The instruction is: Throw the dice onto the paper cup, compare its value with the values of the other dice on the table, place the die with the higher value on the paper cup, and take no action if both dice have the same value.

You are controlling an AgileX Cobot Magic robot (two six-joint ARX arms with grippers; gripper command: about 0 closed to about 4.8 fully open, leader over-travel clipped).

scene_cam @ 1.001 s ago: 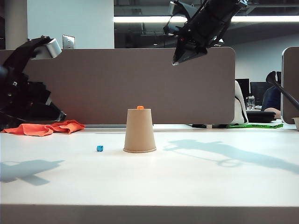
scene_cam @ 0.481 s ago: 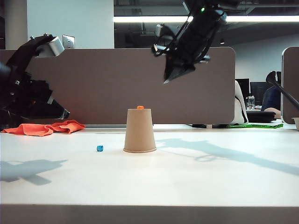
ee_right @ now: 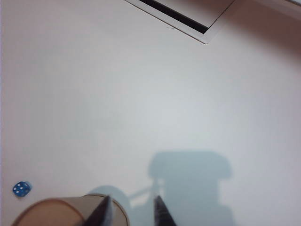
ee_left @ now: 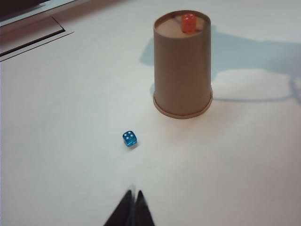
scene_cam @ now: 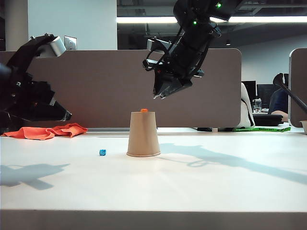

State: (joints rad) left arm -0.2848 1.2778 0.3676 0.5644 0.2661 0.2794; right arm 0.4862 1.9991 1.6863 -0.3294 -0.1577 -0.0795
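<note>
Right gripper (scene_cam: 159,94) lower over paper cup (scene_cam: 143,134), fingers parted; left gripper (ee_left: 132,209) closed, empty.

open table all around paper cup (scene_cam: 143,134), right hand (scene_cam: 160,94) above

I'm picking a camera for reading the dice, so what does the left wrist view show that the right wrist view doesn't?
Only the left wrist view shows the tiny orange die resting on the upturned base of the tan paper cup, plus the shut left gripper. Only the right wrist view shows the right gripper, fingers apart, above and beside the cup's edge, with its shadow on the white table. Both show the tiny bright blue die and the cup.
</note>
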